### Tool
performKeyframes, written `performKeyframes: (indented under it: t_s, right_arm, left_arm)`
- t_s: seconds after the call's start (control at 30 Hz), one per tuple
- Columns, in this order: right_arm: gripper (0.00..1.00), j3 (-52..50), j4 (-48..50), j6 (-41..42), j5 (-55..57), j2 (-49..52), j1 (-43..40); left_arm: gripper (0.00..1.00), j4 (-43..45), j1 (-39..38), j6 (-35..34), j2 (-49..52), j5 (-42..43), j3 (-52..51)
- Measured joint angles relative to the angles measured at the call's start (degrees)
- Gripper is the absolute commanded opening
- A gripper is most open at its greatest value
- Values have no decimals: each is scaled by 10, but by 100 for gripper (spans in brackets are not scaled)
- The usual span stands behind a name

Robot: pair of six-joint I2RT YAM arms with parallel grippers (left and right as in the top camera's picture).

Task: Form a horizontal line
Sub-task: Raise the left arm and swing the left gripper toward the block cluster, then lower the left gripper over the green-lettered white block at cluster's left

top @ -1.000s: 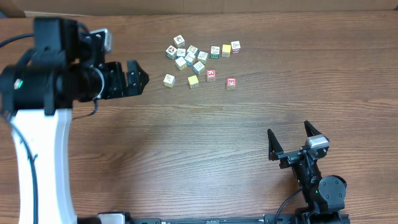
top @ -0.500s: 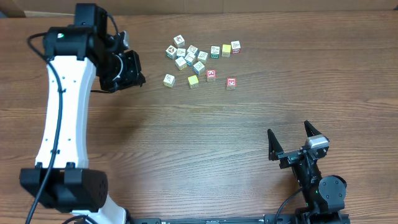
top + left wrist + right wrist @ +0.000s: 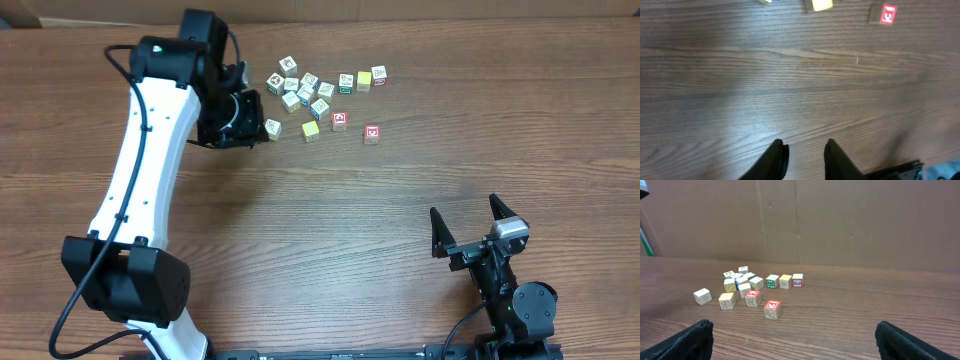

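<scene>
Brown wood-grain table fills the overhead view, and a cardboard wall stands behind it in the right wrist view. Your left arm rises from the near left edge and stretches its white link up and across the table, with the wrist bent over toward the cubes. Your left gripper sits just left of the cream cube. In its own camera the dark fingers stand a narrow gap apart with only bare wood between them, grasping nothing. Your right gripper sits at the near right, well apart from the cubes, jaws spread wide and empty.

From above, the left fingertips are lost against the dark wrist body, so you cannot tell whether they touch the cream cube. The left wrist camera cuts off a yellow cube at its top edge and shows one red-marked cube; you cannot tell which cube that is.

The horizontal line lies at the far centre, just in front of the loose cluster. It is four small wooden cubes, spaced apart: cream, pale yellow, red-faced cube and red-trimmed cube. The row is uneven, with the red-faced cube set slightly farther back.
</scene>
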Motion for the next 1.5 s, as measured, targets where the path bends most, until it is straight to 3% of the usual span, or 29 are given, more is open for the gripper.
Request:
performKeyframes:
  t_s: [0.1, 0.17, 0.33, 0.53, 0.63, 0.83, 1.3, 1.5]
  right_arm:
    - [100, 0, 0, 0, 0, 0, 0]
    - [100, 0, 0, 0, 0, 0, 0]
    - [100, 0, 0, 0, 0, 0, 0]
    - [100, 0, 0, 0, 0, 0, 0]
    - [100, 0, 0, 0, 0, 0, 0]
    - [100, 0, 0, 0, 0, 0, 0]
    - [100, 0, 0, 0, 0, 0, 0]
    - [100, 0, 0, 0, 0, 0, 0]
  left_arm:
    - [13, 2, -10, -1, 0, -8, 0]
    - [13, 5, -12, 0, 0, -13, 0]
    - [22, 18, -12, -1, 0, -21, 0]
    - [23, 44, -12, -1, 0, -24, 0]
    - [35, 62, -12, 0, 0, -27, 0]
    - [31, 68, -12, -5, 0, -28, 0]
    - [20, 179, -12, -15, 0, -55, 0]
    - [24, 187, -14, -22, 0, -96, 0]
